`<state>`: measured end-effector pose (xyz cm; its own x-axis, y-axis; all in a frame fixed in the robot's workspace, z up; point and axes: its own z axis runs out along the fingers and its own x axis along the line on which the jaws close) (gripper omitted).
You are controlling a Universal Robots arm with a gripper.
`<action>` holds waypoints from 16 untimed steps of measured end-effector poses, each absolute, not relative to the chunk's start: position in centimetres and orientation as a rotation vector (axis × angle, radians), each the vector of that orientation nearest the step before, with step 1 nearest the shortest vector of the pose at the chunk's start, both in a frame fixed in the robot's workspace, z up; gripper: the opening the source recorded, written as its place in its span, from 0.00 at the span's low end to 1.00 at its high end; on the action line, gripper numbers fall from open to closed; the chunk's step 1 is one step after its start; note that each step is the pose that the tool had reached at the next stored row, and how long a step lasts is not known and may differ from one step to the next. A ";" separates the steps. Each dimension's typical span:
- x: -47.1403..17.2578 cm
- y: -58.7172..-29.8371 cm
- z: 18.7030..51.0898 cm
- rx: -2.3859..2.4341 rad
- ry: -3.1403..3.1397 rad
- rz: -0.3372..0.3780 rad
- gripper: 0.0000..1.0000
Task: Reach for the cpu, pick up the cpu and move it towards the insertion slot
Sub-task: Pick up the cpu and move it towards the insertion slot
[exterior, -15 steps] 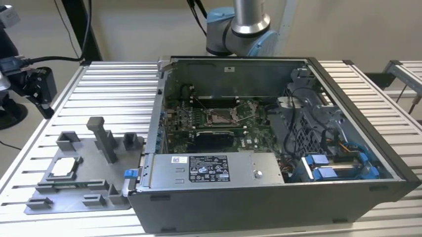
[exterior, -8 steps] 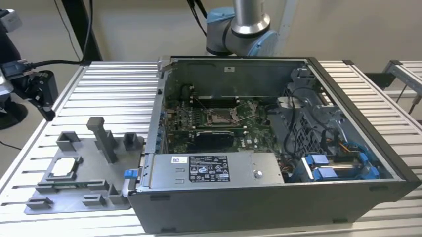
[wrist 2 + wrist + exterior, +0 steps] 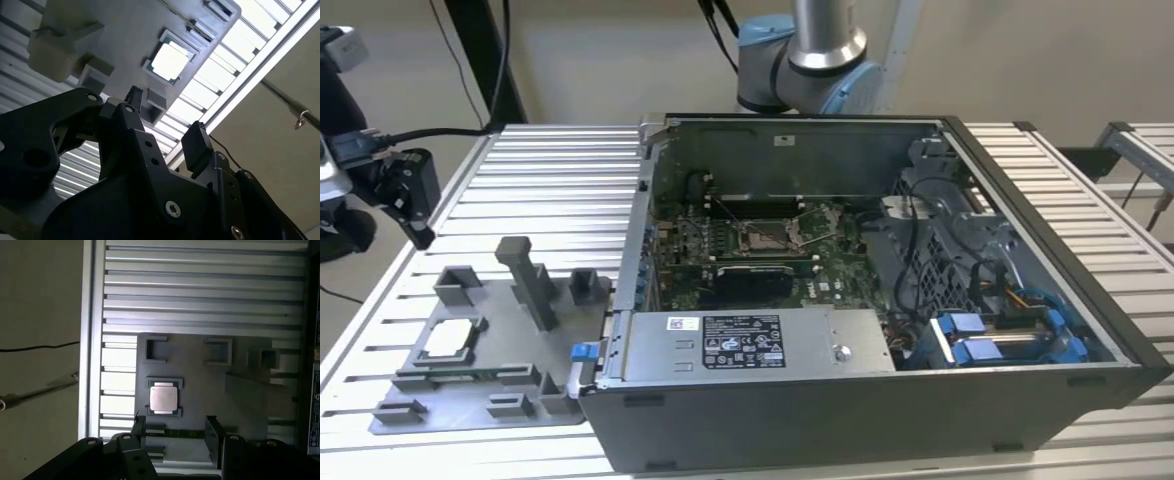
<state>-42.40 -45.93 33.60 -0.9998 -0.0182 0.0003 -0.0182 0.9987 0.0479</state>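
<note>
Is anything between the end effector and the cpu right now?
Nothing visible. In the first wrist view the cpu lies uncovered in its nest on the grey tray, with the open end effector apart from it.

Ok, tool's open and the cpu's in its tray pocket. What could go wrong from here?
The cpu sits off-centre of the open tool in the first wrist view; closing there may catch the grey tray. The tall post stands on the tray between cpu and computer case; a low carry might clip it. The insertion slot lies deep in the case; its walls could be hit.
</note>
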 end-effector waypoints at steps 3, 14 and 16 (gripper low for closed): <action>-42.4 -45.9 33.4 0.029 -3.140 -0.075 0.00; -42.4 -45.9 32.8 0.029 -3.140 -0.075 0.00; -42.4 -45.9 32.7 0.029 -3.140 -0.075 0.00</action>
